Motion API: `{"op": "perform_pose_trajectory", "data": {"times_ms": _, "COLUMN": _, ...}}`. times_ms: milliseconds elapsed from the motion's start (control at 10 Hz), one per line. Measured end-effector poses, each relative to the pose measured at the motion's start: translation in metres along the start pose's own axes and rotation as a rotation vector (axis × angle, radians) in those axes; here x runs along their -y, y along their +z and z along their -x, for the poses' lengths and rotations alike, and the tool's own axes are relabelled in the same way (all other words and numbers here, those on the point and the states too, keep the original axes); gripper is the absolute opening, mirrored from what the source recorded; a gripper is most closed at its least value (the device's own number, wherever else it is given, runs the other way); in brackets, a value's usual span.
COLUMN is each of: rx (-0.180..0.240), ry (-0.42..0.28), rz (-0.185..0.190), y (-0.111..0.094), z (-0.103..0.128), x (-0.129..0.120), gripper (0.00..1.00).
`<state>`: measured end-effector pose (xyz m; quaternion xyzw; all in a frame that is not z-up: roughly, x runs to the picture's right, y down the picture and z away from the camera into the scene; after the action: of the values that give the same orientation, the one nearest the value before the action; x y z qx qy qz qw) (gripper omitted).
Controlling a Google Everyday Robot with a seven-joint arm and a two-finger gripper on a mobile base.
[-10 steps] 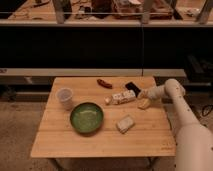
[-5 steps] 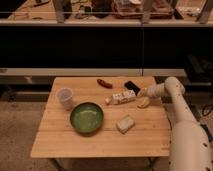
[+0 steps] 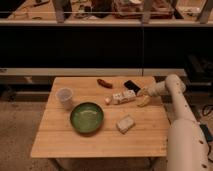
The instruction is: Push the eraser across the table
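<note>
Camera view from above and in front: light wooden counter (image 3: 100, 140) carrying several small things. Near the far right edge, the eraser (image 3: 132, 86), a flat black block lying slightly angled. Just in front of it, a long white printed box (image 3: 123, 97), with a small pale round thing at its left end, too small to name. Right of the box, one of the gripper's own yellowish fingers. Further left, a small red-brown item (image 3: 104, 83), a clear cup (image 3: 65, 96) and a green bowl (image 3: 86, 117); in front, a pale beige sponge-like block (image 3: 125, 123).

Reaching in from the right, the white arm with the gripper (image 3: 143, 92) low over the counter, just right of the eraser, fingers closed together, holding nothing.

Risks, as a judgement only: very little room between eraser and white box, so a sweep aimed slightly low likely to shove the box instead. Off-centre contact likely to spin the flat block rather than slide it. Push directed toward the far edge likely to send it off the counter. Gripper held too high likely to pass over such a thin thing.
</note>
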<state>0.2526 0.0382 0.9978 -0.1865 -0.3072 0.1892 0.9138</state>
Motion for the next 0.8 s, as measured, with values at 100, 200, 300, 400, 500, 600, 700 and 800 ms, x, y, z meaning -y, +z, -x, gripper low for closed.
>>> {"op": "perform_pose_trajectory", "data": {"times_ms": 100, "rx": -0.004, "ry": -0.006, "rz": 0.005, "y": -0.0040, "z": 0.0017, "x": 0.0011, "gripper": 0.00}}
{"op": "perform_pose_trajectory", "data": {"times_ms": 200, "rx": -0.004, "ry": -0.010, "rz": 0.002, "y": -0.0070, "z": 0.0038, "x": 0.0044, "gripper": 0.00}}
{"op": "perform_pose_trajectory", "data": {"times_ms": 300, "rx": 0.001, "ry": -0.004, "rz": 0.020, "y": -0.0076, "z": 0.0047, "x": 0.0008, "gripper": 0.00}}
{"op": "perform_pose_trajectory", "data": {"times_ms": 400, "rx": 0.007, "ry": 0.000, "rz": 0.030, "y": -0.0073, "z": 0.0074, "x": 0.0001, "gripper": 0.00}}
{"op": "perform_pose_trajectory", "data": {"times_ms": 500, "rx": 0.008, "ry": 0.004, "rz": 0.031, "y": -0.0089, "z": 0.0069, "x": 0.0008, "gripper": 0.00}}
{"op": "perform_pose_trajectory", "data": {"times_ms": 600, "rx": 0.009, "ry": 0.008, "rz": 0.029, "y": -0.0096, "z": 0.0055, "x": 0.0020, "gripper": 0.00}}
{"op": "perform_pose_trajectory", "data": {"times_ms": 700, "rx": 0.008, "ry": 0.005, "rz": 0.026, "y": -0.0080, "z": 0.0039, "x": 0.0034, "gripper": 0.00}}
{"op": "perform_pose_trajectory", "data": {"times_ms": 800, "rx": 0.008, "ry": -0.001, "rz": 0.021, "y": -0.0058, "z": 0.0026, "x": 0.0050, "gripper": 0.00}}
